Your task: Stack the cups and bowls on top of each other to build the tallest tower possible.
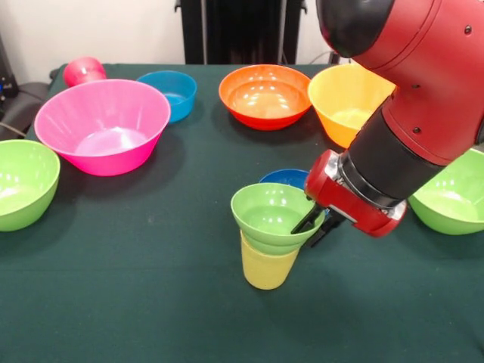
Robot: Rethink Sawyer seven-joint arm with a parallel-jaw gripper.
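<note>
I read the claw [316,224] as pinching the right rim of the small lime green bowl [271,215], one finger inside and one outside. That bowl sits on the pale yellow cup [265,265] at centre near on the table [136,302], and I judge it slightly tilted. A dark blue bowl [286,178] lies just behind. Procedure: level the bowl over the cup, part the fingers slowly, then lift straight up so the rim is not dragged and the cup does not tip.
</note>
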